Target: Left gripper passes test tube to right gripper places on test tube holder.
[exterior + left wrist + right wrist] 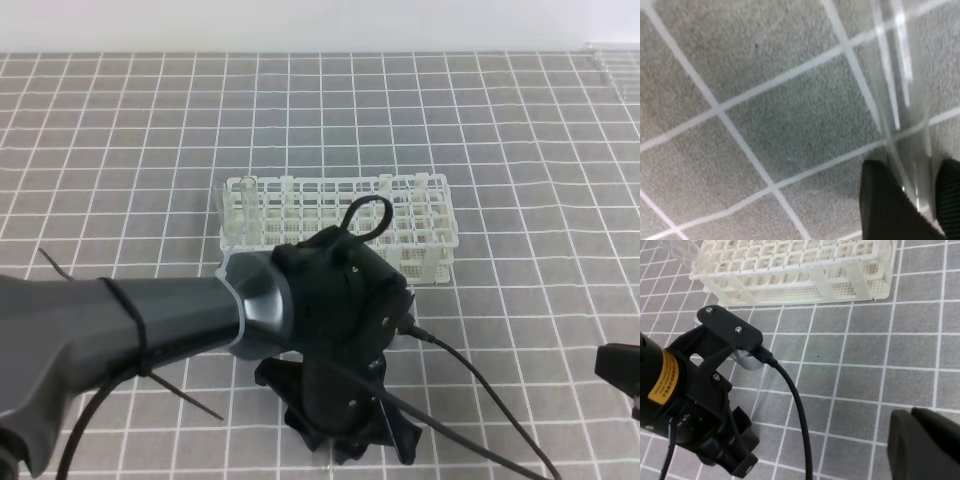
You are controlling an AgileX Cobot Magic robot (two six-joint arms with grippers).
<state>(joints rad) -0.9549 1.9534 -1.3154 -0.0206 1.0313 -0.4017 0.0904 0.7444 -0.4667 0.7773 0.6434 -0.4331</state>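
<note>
In the left wrist view the clear glass test tube lies on the grey checked cloth and runs down between two black fingers. My left gripper points down at the cloth in front of the rack, jaws drawn in against the tube's sides. From the high view the left gripper hides the tube. The white test tube holder stands just behind it, also seen in the right wrist view. My right gripper waits shut and empty at the right edge, low in its own view.
A black cable trails from the left wrist across the cloth toward the front right. The left arm's body with its yellow label fills the left of the right wrist view. A clear object sits at the far right corner.
</note>
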